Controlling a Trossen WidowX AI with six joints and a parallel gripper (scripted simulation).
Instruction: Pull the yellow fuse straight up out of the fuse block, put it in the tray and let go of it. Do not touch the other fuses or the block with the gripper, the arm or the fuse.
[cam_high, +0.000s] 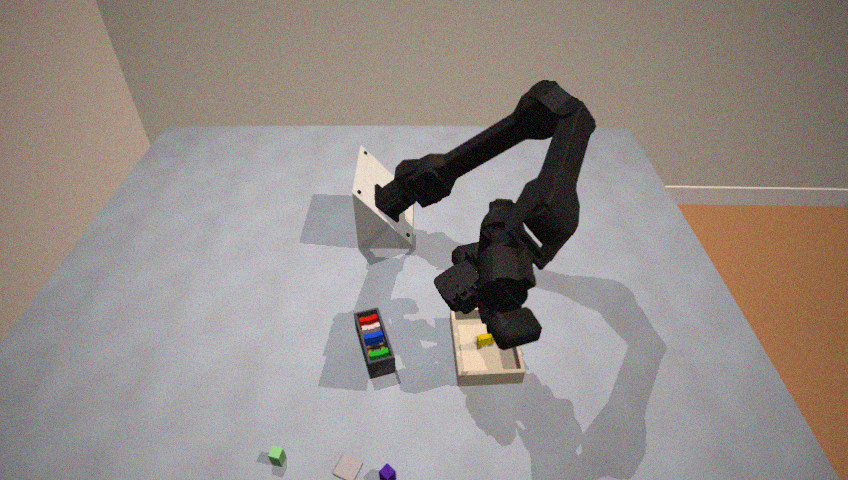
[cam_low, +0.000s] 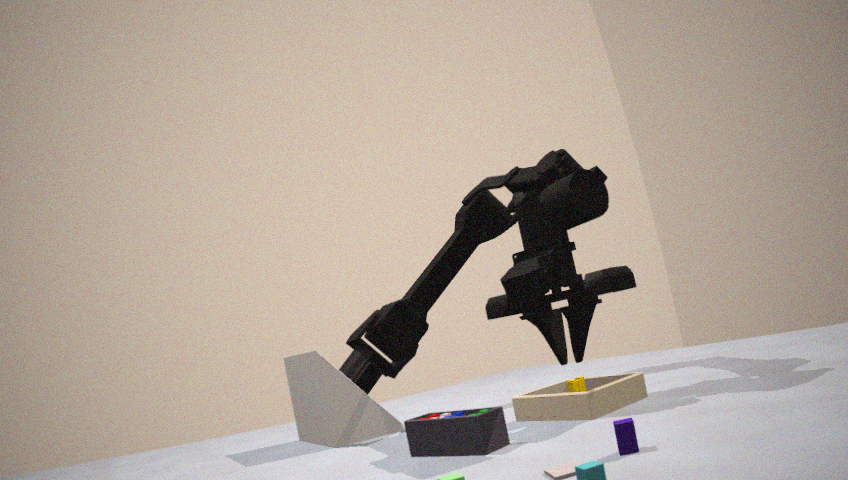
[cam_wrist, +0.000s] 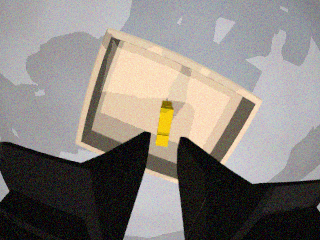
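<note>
The yellow fuse (cam_high: 484, 340) (cam_low: 576, 384) (cam_wrist: 164, 124) is inside the beige tray (cam_high: 490, 375) (cam_low: 571, 407) (cam_wrist: 134, 74), free of the fingers. My gripper (cam_low: 568, 356) (cam_wrist: 164, 142) hangs just above it with the fingers slightly parted and nothing between them. In the top view the wrist hides the fingertips. The dark fuse block (cam_high: 380, 365) (cam_low: 455, 437) stands to the left of the tray and holds the red (cam_high: 368, 318), white (cam_high: 370, 326), blue (cam_high: 373, 337) and green (cam_high: 377, 352) fuses. The gripper is well clear of the block.
The arm's white wedge mount (cam_high: 380, 208) (cam_low: 327, 404) stands behind the block. Near the front edge lie a green cube (cam_high: 276, 455), a tan tile (cam_high: 347, 466), a purple block (cam_high: 387, 471) (cam_low: 625, 435) and a teal cube (cam_low: 590, 470).
</note>
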